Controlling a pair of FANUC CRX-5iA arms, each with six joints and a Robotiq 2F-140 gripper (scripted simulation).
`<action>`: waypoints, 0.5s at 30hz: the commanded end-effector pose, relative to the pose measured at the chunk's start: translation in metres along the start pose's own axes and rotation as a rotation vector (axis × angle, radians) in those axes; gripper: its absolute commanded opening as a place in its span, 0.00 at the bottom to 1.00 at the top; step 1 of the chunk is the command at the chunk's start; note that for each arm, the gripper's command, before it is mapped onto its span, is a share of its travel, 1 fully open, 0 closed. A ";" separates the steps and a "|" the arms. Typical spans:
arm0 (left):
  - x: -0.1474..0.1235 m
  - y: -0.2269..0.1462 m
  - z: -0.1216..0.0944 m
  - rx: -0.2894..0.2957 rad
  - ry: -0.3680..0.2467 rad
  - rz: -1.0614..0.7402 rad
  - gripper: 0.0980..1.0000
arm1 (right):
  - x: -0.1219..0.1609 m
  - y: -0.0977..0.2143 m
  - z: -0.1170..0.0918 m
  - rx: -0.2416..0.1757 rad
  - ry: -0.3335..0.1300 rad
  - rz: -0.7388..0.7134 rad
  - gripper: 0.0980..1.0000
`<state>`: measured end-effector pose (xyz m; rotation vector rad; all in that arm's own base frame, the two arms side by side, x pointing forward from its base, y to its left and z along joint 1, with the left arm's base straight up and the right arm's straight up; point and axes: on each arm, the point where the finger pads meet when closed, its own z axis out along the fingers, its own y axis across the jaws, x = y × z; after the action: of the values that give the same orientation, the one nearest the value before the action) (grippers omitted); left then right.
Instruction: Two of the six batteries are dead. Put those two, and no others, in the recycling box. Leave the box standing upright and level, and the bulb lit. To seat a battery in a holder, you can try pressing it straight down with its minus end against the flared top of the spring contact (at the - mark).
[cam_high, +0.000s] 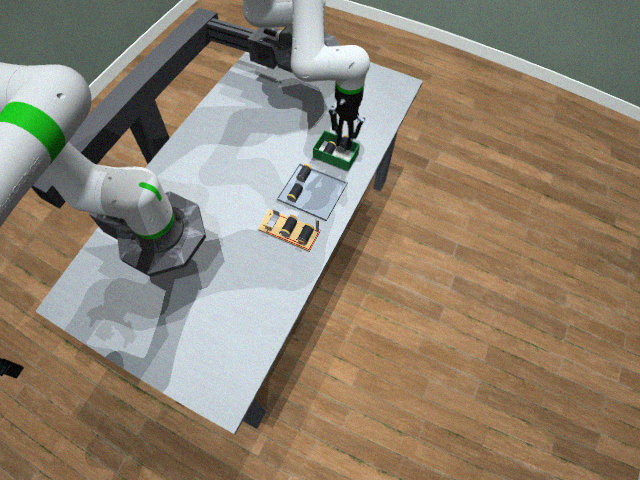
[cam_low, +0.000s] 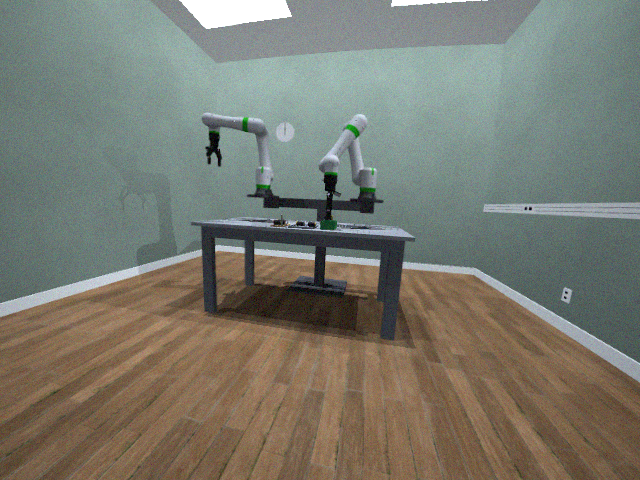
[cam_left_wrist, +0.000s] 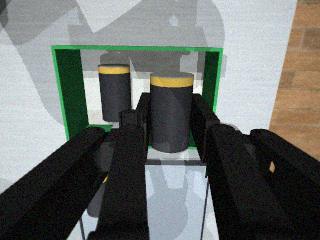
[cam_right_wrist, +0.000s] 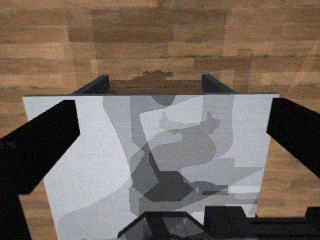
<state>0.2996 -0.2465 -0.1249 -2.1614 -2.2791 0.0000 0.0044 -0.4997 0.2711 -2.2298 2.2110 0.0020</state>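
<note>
Across the pale table (cam_high: 222, 320) (cam_low: 289, 230), the left pincer (cam_high: 345, 140) (cam_low: 329, 219) (cam_left_wrist: 170, 107) points straight down, gripping a battery (cam_left_wrist: 171, 117) over the green box (cam_high: 330, 161) (cam_low: 328, 225) (cam_left_wrist: 137, 48); the right pincer (cam_low: 214, 163) (cam_right_wrist: 173, 116) hangs open.

Green walls (cam_high: 568, 41) (cam_low: 361, 93) enclose a wood-plank floor (cam_high: 465, 310) (cam_low: 320, 403) (cam_left_wrist: 300, 60) (cam_right_wrist: 160, 30) under bright ceiling panels (cam_low: 237, 10)

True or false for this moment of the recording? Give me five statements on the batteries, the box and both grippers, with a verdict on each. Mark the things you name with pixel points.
1. The left gripper (cam_high: 347, 143) (cam_low: 329, 219) (cam_left_wrist: 170, 107) is shut on a battery (cam_left_wrist: 171, 115). True.
2. The green box (cam_high: 332, 161) (cam_low: 328, 225) (cam_left_wrist: 137, 48) has no battery lying in it. False: one (cam_high: 329, 147) (cam_left_wrist: 115, 95) lies inside.
3. Two batteries lie on the glassy tray (cam_high: 323, 198). True.
4. The wooden holder (cam_high: 263, 227) carries three batteries. False: it carries two.
5. The right gripper (cam_low: 214, 161) is shut. False: its fingers stand wide open.
</note>
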 end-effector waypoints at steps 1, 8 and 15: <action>-0.001 0.001 -0.001 -0.001 -0.001 0.000 0.16 | 0.000 0.000 -0.001 0.000 0.002 0.000 1.00; -0.001 0.001 0.000 -0.001 -0.001 0.000 0.16 | 0.000 0.000 -0.001 0.000 0.002 0.000 1.00; -0.001 0.001 0.017 -0.001 -0.001 0.000 0.16 | 0.000 0.000 -0.001 0.000 0.002 0.000 1.00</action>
<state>0.2996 -0.2464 -0.1363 -2.1615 -2.2790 0.0000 0.0044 -0.4997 0.2711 -2.2298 2.2110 0.0020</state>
